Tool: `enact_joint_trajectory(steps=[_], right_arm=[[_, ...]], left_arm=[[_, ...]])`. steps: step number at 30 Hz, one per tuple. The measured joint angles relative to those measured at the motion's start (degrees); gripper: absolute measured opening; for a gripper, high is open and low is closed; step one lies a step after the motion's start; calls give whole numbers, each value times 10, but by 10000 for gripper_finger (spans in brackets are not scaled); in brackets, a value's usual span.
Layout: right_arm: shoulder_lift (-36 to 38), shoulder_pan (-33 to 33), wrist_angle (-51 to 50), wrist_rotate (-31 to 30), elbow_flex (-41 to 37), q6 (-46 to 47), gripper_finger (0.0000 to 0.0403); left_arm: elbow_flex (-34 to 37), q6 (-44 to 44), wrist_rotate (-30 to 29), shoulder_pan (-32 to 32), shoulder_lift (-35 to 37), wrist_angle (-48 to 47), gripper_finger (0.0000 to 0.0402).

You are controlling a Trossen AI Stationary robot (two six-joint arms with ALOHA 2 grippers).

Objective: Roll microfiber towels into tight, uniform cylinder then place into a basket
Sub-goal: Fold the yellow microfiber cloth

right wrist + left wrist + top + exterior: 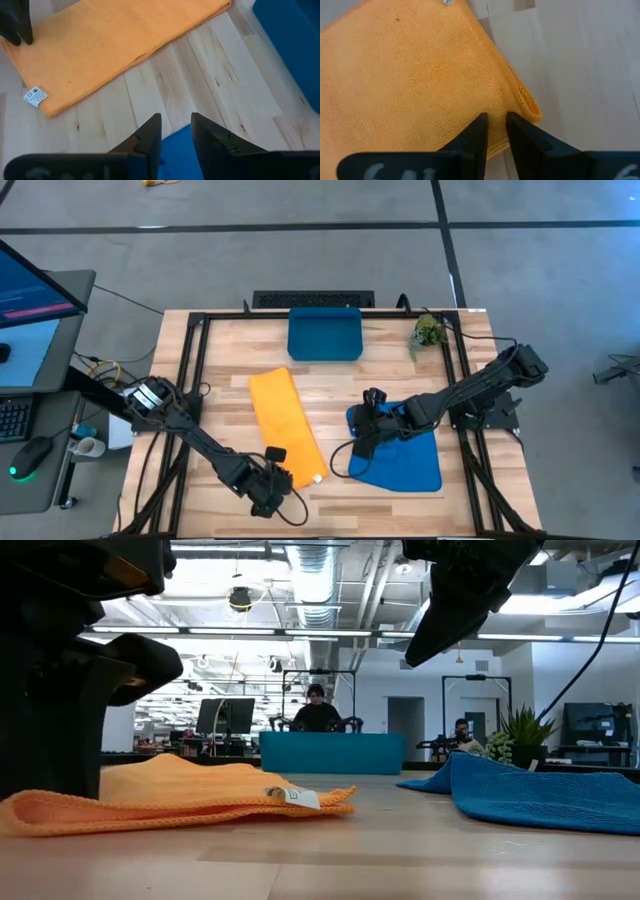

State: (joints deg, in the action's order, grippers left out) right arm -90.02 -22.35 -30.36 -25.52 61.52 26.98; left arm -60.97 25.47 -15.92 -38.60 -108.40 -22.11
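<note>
Status: early. Neither towel is rolled and nothing has been placed in the basket.

Orange towel (284,426): lies folded into a long strip in the middle of the high view, running from centre toward the lower edge, flat on the counter (330,390). Its white label (35,95) shows at the near corner. No roll has been started, as far as the pictures show.

Blue towel (405,455): lies at the lower right of centre in the high view, spread flat except for the edge under the right arm, which the low view shows lifted into a peak.

Basket (324,333): stands at the top centre of the high view, apart from both towels; nothing is visible in it. A small green plant (428,331) stands to its right.

Left hand (268,485): at the lower end of the orange towel, bottom centre-left of the high view. In its wrist view the fingers stand close together with a narrow gap between them, tips at the towel's corner edge. Whether cloth is pinched between them cannot be told.

Right hand (366,442): over the left edge of the blue towel. Its wrist view shows the fingers moderately apart with blue cloth at the gap; a firm grip cannot be confirmed.

Outstanding, in my judgement: rolling both towels tight and even, then setting both in the basket.
</note>
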Motion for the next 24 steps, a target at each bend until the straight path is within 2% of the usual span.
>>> enact_joint_trajectory(steps=[7,11,16,24], right_arm=[[0,2,12,-1,0,-5,127],[0,3,43,-1,0,-43,127],[0,2,79,0,0,-65,127],[0,-18,126,1,0,-96,127]], left_arm=[[-12,33,-20,0,7,-82,67],[-27,61,-33,-22,22,-140,67],[-39,108,-70,-60,37,-173,67],[-47,163,-74,-103,37,-185,67]])
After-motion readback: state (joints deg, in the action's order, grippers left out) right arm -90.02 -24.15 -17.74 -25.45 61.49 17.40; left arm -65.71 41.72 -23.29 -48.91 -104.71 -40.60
